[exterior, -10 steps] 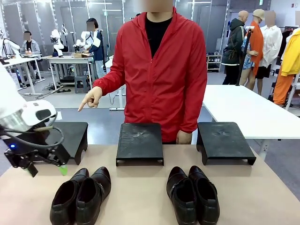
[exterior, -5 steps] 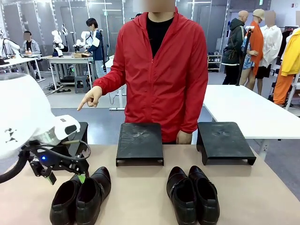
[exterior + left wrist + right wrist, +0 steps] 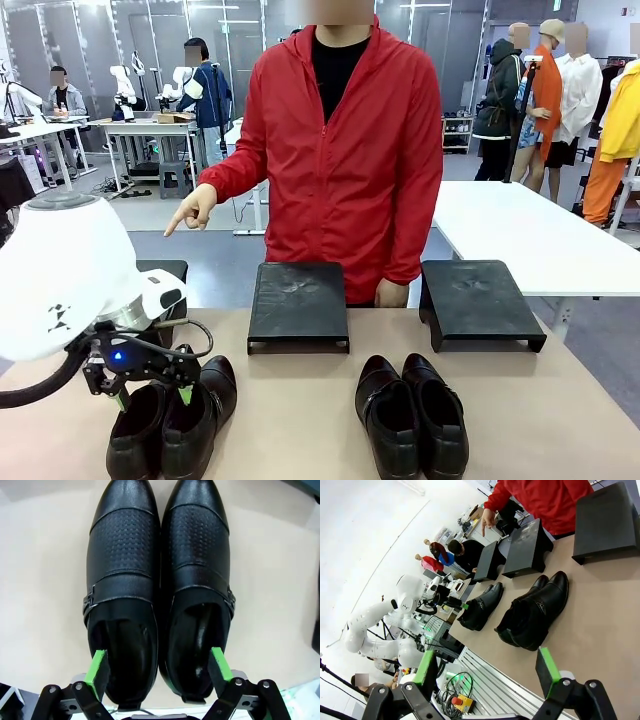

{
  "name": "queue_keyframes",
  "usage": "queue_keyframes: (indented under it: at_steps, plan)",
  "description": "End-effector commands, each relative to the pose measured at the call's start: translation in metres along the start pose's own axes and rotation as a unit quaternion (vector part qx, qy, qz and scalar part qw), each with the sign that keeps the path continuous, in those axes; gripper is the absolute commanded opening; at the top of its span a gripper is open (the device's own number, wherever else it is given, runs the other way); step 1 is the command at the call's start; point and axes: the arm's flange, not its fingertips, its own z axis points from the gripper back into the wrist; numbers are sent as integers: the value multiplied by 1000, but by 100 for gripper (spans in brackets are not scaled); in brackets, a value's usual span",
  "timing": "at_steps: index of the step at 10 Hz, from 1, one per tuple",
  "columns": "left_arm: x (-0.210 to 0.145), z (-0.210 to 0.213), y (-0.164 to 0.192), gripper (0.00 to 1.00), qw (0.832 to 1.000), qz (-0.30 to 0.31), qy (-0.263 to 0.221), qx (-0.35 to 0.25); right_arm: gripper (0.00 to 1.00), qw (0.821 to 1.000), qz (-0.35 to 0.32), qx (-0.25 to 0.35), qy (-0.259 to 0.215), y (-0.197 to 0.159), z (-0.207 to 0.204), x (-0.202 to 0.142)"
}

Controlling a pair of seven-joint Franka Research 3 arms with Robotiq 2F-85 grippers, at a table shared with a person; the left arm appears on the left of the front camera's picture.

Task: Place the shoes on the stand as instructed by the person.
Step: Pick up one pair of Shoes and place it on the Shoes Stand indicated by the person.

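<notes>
1. Nearest you, the left gripper [image 3: 153, 397] is hanging spread open over the heel end of the left pair of shoes [image 3: 172, 420]. It is gripping nothing. That pair is lying at the near left of the table [image 3: 300, 405].
2. Through the left wrist camera you are looking straight down on that pair. The two shoes are lying side by side, pressing together along their inner edges, toes pointing away from the lens. One of the green pads [image 3: 97, 667] is sitting by the outer rim of one shoe's opening, and the other is by the outer rim of its mate. You cannot tell whether they are touching the leather.
3. The right gripper [image 3: 486, 666] is also standing released, with nothing between its fingers. It is looking across the table from the right side, well apart from both pairs.
4. The right pair of shoes [image 3: 412, 420] is lying on the table right of centre, toes towards the far side and clear of the left pair.
5. Beyond the shoes, three black stands are sitting in a row along the far edge. The left stand [image 3: 172, 283] is showing partly behind the left arm. The middle stand [image 3: 298, 303] and the right stand [image 3: 478, 300] are in plain sight. Both pairs are lying in front of the stands.
6. Farthest off, the person [image 3: 345, 150] is standing behind the middle stand. The pointing hand [image 3: 193, 210] is aiming its index finger towards your left side, above the left stand's end of the row. The other hand [image 3: 392, 293] is hanging at the table's far edge, between the middle and right stands.
</notes>
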Motion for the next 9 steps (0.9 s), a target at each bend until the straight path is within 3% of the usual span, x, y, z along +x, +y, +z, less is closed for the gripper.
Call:
queue_keyframes:
  at_steps: [1,4,5,6,7,8,9]
  plan:
    - [-43,-37,20,100,999,15,-26,12,100,1000,10,3,-5,1,1,1]
    - [-51,-64,27,100,999,29,-14,32,100,1000,10,3,-5,1,1,1]
    - [-54,-65,26,76,999,26,-16,32,100,1000,10,3,-5,1,1,1]
    - [-55,-63,26,40,999,28,-17,30,100,1000,10,3,-5,1,1,1]
    - [-56,-62,27,16,999,27,-13,34,100,1000,10,3,-5,1,1,1]
    - [-56,-61,27,0,999,27,-12,34,100,1000,10,3,-5,1,1,1]
    - [-56,-62,25,0,999,27,-2,31,100,1000,10,3,-5,1,1,1]
